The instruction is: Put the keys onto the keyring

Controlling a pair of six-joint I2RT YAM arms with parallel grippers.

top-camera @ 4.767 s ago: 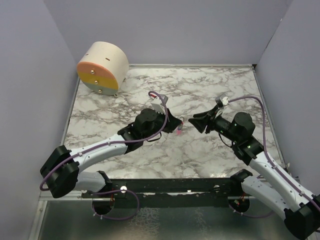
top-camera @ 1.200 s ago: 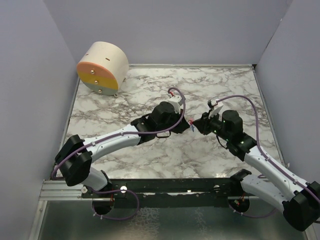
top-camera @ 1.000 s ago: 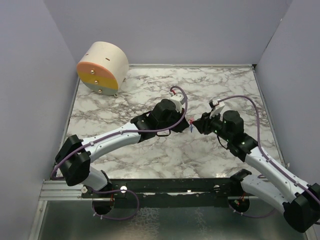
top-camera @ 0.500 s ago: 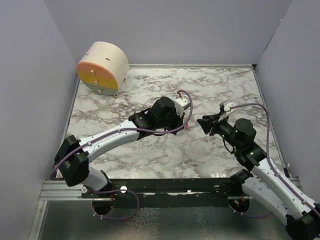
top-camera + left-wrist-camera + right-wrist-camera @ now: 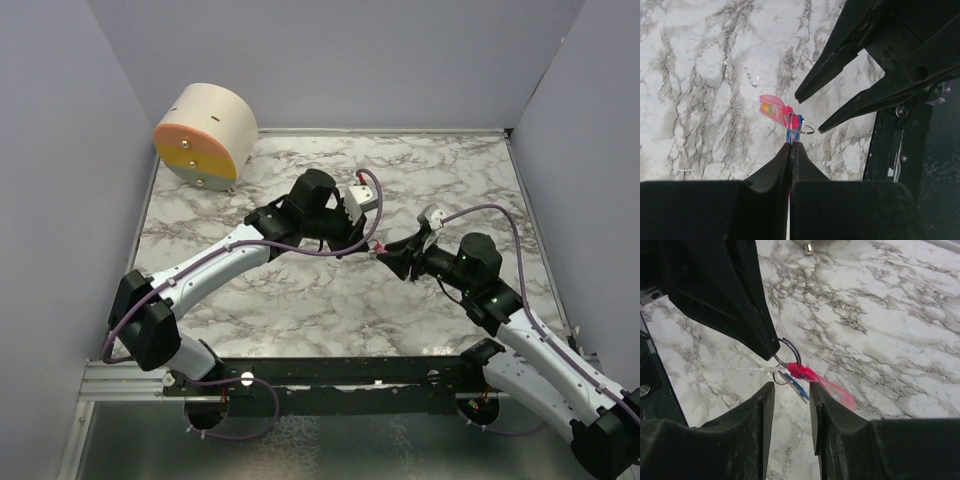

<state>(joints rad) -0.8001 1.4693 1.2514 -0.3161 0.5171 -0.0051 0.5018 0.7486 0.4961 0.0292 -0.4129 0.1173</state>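
My left gripper (image 5: 368, 248) is shut on the keyring's thin metal ring (image 5: 790, 351) and holds it above the marble table (image 5: 450, 170). The pink-red key (image 5: 826, 383) hangs from that ring by its head, and the small blue tag (image 5: 798, 385) hangs beside it on a smaller ring (image 5: 779, 375). In the left wrist view the key (image 5: 773, 109) and the tag (image 5: 793, 133) stick out just past my shut left gripper (image 5: 791, 143). My right gripper (image 5: 790, 386) is open and empty, its fingertips just below the tag. In the right wrist view its open fingers (image 5: 840, 47) lie on either side of the ring.
A cream cylinder with an orange and yellow face (image 5: 205, 135) lies at the table's back left corner. Grey walls close in the left, back and right sides. A black rail (image 5: 330, 375) runs along the near edge between the arm bases.
My right gripper drew back open from the left gripper, then came in again toward the hanging key. My left wrist turned almost in place, still holding the ring.
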